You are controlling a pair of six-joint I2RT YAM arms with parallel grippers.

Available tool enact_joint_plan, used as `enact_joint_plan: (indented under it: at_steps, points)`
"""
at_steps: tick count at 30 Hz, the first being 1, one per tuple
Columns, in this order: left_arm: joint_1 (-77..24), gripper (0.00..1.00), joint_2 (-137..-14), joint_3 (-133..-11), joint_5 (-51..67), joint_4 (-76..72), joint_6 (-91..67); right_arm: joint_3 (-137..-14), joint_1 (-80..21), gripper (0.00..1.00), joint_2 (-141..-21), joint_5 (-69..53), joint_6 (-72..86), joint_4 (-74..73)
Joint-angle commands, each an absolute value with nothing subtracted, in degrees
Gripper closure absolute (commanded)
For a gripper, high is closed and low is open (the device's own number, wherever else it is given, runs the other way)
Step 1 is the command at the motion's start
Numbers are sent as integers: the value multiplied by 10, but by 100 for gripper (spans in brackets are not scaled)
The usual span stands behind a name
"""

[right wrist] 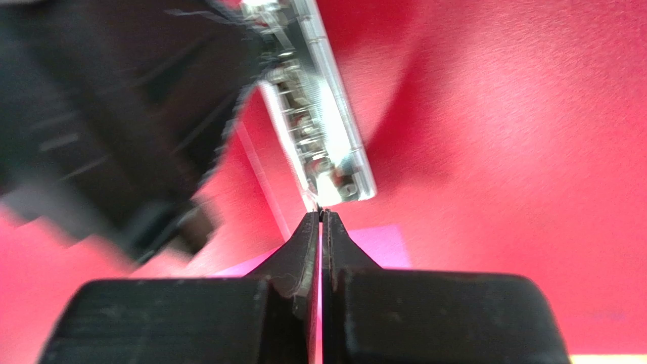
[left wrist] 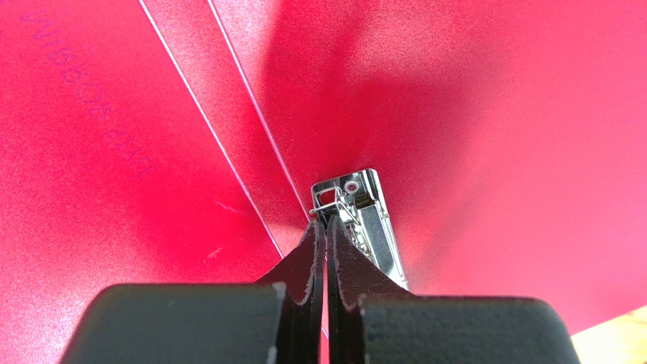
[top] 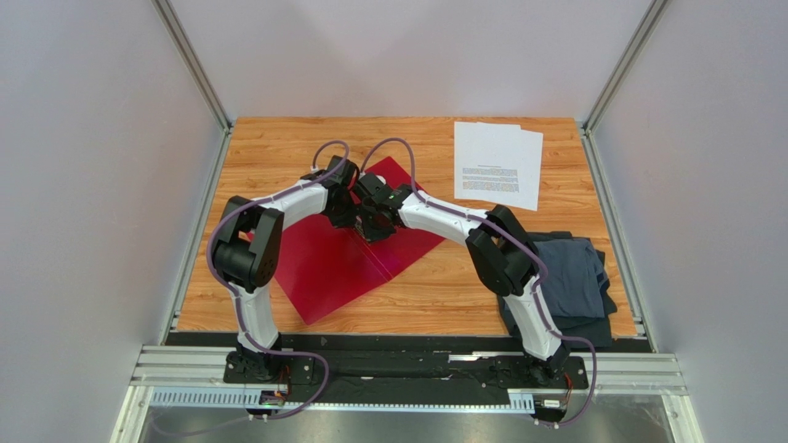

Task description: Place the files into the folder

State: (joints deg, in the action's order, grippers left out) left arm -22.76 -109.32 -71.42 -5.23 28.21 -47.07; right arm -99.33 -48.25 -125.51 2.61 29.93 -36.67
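While closed, both end effectors touch the clip.

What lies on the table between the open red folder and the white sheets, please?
Only bare wooden tabletop separates the folder from the sheets, as the top view shows. The right arm reaches over the gap's near part.
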Motion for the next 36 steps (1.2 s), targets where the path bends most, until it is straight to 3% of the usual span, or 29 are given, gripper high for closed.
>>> enact_joint_plan:
  at_steps: [1,9,13,15,16,18,21,22,23,27,28,29,36]
  points:
    - [-240,100,-1133,-671,-35,374,-438,-993,-456,100,-1221,69,288,-256]
    - [-240,100,-1115,-677,-32,373,-425,-973,-440,100,-1209,-37,298,-209]
    - [-236,100,-1053,-653,-24,339,-406,-958,-407,80,-1204,-153,322,-168]
    - [-225,87,-996,-640,-10,321,-398,-940,-392,74,-1194,-206,337,-133]
    - [-219,77,-978,-635,-10,322,-391,-909,-382,63,-1174,-234,346,-94]
    - [-200,68,-930,-632,-4,328,-381,-897,-374,49,-1157,-242,345,-84]
    - [-176,55,-883,-633,21,344,-375,-890,-350,42,-1145,-286,342,-103]
    - [-172,43,-862,-634,34,342,-365,-885,-339,42,-1143,-287,338,-122]
    - [-171,38,-855,-639,44,349,-360,-867,-334,41,-1141,-290,329,-124]
    - [-171,37,-804,-667,22,402,-344,-801,-320,40,-1132,-301,311,-108]
    - [-171,47,-774,-664,10,434,-348,-791,-317,40,-1132,-301,313,-98]
    - [-171,49,-757,-657,2,449,-354,-783,-318,40,-1129,-306,318,-89]
    - [-171,59,-592,-464,36,431,-447,-758,-332,45,-1129,-346,361,-27]
